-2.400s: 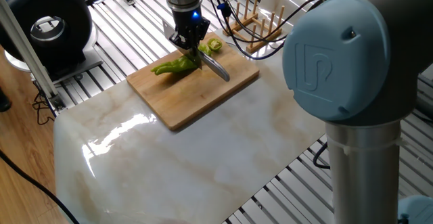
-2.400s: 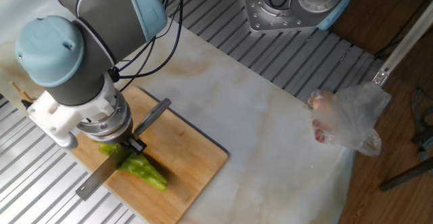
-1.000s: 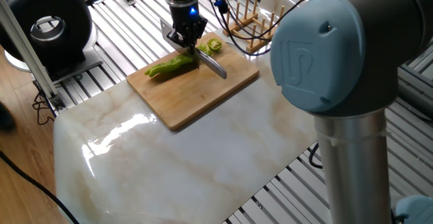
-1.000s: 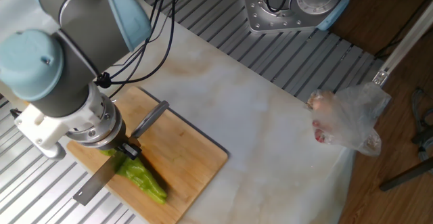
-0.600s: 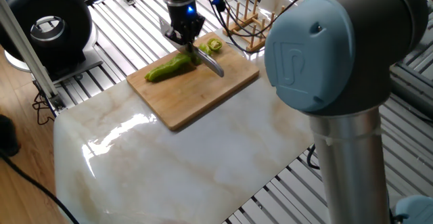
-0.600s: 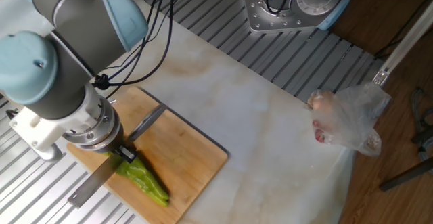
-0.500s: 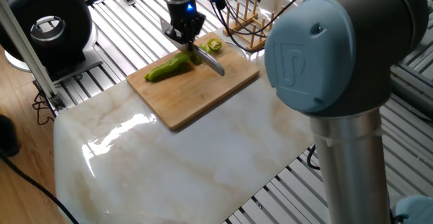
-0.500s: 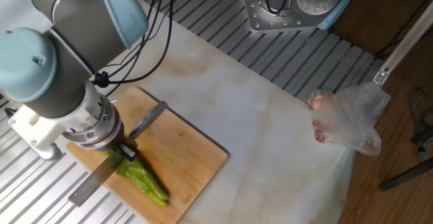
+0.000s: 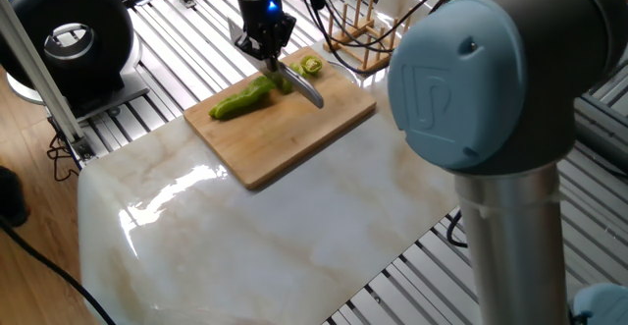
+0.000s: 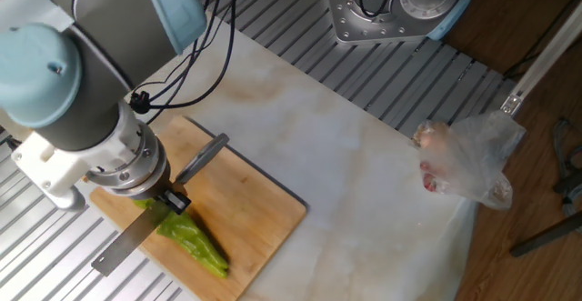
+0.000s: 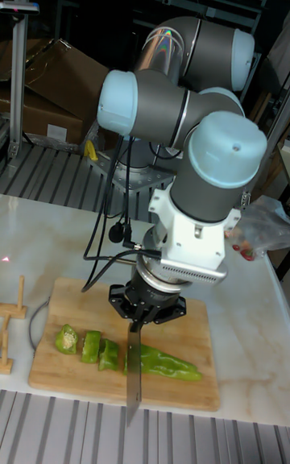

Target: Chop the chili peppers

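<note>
A long, wrinkled light-green chili pepper lies on the wooden cutting board. Three cut green pieces sit in a row beside its blunt end; one ring shows by the board's far corner. My gripper is shut on a knife. The blade stands across the pepper's cut end, between the long part and the pieces. Whether the blade touches the pepper I cannot tell.
A wooden peg rack stands just off the board. A black round device is at the far left. A clear plastic bag with red contents lies at the marble slab's edge. The arm's base sits beyond the slab.
The gripper and knife have risen a little. The long pepper piece has turned slightly on the board.
</note>
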